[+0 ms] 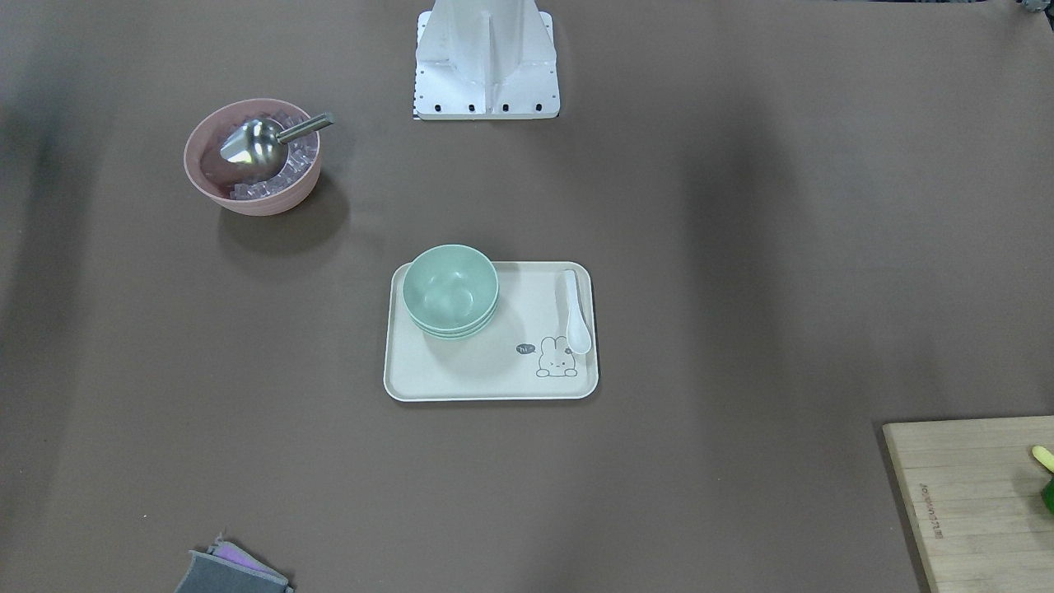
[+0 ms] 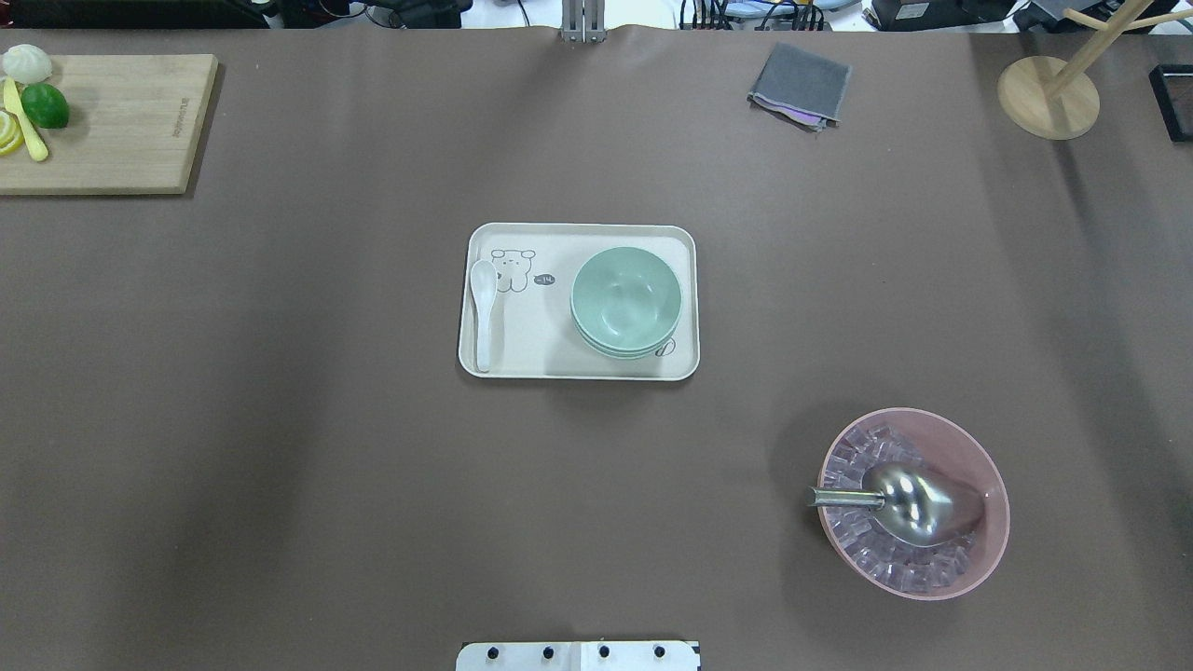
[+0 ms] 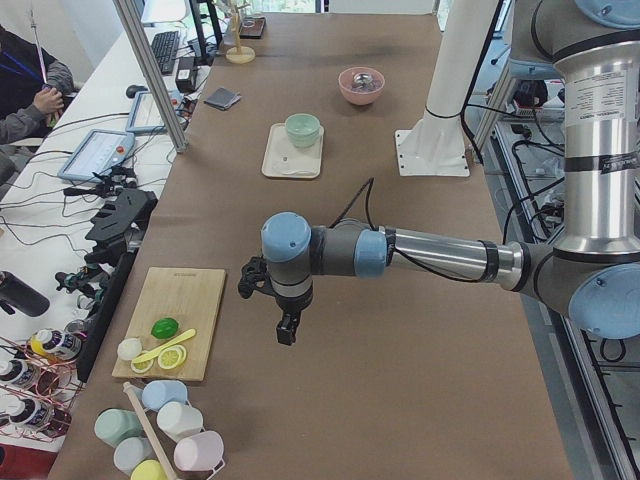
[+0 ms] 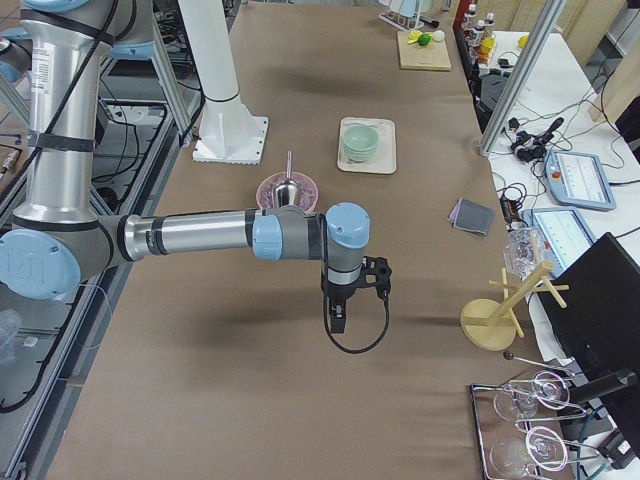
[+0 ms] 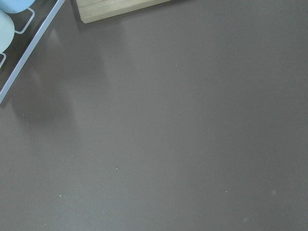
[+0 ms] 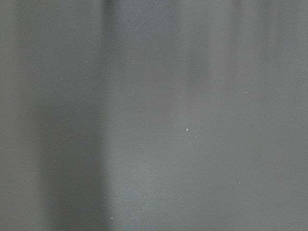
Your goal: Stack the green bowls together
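Note:
The pale mint-green bowls (image 2: 624,303) sit nested in one stack on the cream tray (image 2: 522,359) at the table's middle. The stack also shows in the front-facing view (image 1: 450,291), the left view (image 3: 301,129) and the right view (image 4: 360,141). My left gripper (image 3: 287,330) hangs over bare table far from the tray, near the cutting board. My right gripper (image 4: 338,318) hangs over bare table at the other end. Both show only in the side views, so I cannot tell whether they are open or shut. The right wrist view shows only brown table; the left one also shows the edge of the cutting board and some cups.
A white spoon (image 2: 483,312) lies on the tray. A pink bowl with ice and a metal scoop (image 2: 913,503) stands near my base. A wooden cutting board with fruit (image 2: 102,121), a grey cloth (image 2: 800,86) and a wooden stand (image 2: 1049,93) lie at the far side.

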You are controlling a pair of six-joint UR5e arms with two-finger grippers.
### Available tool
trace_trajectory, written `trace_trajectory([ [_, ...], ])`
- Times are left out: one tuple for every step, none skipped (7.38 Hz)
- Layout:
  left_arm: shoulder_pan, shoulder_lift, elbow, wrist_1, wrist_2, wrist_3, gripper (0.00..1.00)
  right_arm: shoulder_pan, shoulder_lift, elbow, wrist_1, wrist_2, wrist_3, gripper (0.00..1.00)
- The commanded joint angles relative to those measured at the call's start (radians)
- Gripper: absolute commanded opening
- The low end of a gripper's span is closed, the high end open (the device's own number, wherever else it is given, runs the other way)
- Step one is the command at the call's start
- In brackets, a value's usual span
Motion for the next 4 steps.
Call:
trace_trajectory([
  [0.0, 0.002, 0.002, -0.001, 0.001, 0.001, 0.98, 0.0, -0.002, 0.0, -0.002, 0.0, 0.001, 1.0],
  [0.0, 0.004, 0.003, 0.0, 0.001, 0.0, 0.98, 0.0, -0.002, 0.0, -0.002, 0.0, 0.001, 1.0],
  [-0.002, 0.004, 0.003, 0.0, 0.001, 0.0, 0.98, 0.0, -0.002, -0.002, -0.002, 0.0, 0.001, 1.0],
  [-0.002, 0.005, 0.005, 0.0, 0.001, 0.0, 0.98, 0.0, -0.001, -0.014, 0.0, 0.001, 0.001, 1.0],
])
